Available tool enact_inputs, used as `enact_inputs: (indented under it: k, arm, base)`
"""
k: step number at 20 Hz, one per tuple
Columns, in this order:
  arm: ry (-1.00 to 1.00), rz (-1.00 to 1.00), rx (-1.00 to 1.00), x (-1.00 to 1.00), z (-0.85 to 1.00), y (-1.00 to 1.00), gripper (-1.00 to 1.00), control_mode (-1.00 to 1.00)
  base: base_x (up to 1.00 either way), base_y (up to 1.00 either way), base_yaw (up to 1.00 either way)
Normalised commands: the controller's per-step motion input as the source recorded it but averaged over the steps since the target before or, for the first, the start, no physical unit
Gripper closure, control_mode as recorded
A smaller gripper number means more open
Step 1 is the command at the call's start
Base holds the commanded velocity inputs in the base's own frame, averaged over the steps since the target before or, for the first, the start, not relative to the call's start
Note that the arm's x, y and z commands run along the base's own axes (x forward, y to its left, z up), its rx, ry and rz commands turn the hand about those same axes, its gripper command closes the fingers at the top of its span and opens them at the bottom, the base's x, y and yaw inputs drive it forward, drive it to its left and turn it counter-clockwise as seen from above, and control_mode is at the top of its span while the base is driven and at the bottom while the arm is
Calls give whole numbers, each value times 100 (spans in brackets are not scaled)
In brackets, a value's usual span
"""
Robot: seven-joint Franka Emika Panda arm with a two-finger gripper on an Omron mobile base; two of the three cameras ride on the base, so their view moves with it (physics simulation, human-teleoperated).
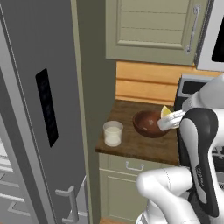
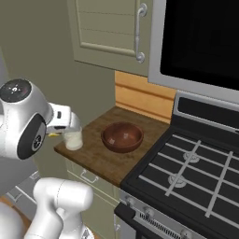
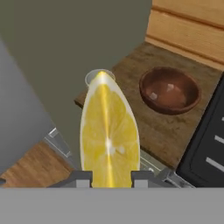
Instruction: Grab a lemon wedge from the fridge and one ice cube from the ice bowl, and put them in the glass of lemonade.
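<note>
While the wedge (image 1: 166,111) shows as a yellow tip at the end of the arm in the left base view, it only seems to hang above the far rim of the brown bowl (image 1: 150,124), and the glass (image 1: 113,133) stands on the counter (image 1: 144,146) on the bowl's fridge side, close to the counter's front edge. The fridge (image 1: 39,113) fills the space beyond the glass, its door shut, with only a narrow side wall between the two. From the right base view the glass (image 2: 73,138) sits at the counter's (image 2: 100,158) left corner, just beside the white hand, the bowl (image 2: 122,137) mid-counter and the stove (image 2: 186,177) on the bowl's other side. Looking along the hand, the gripper (image 3: 108,179) is closed narrowly on the wedge (image 3: 109,140), which stands up between the tips; the glass (image 3: 99,77) peeks out behind its point, and the bowl (image 3: 169,89) is empty. I judge the fetching done and the carry to the glass in hand. Next the wedge must come squarely over the glass's mouth, low, before release. Room is tight on the fridge side and at the counter's edge; the bowl side is freer.
</note>
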Motion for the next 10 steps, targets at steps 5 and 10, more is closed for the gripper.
enact_inputs:
  k: [5, 10]
  arm:
    - [-8, 17, -14, 16, -10, 0, 100, -100]
    - [-10, 12, -12, 3, 0, 0, 100, -100]
  base:
    - [0, 0, 0]
    - [0, 0, 0]
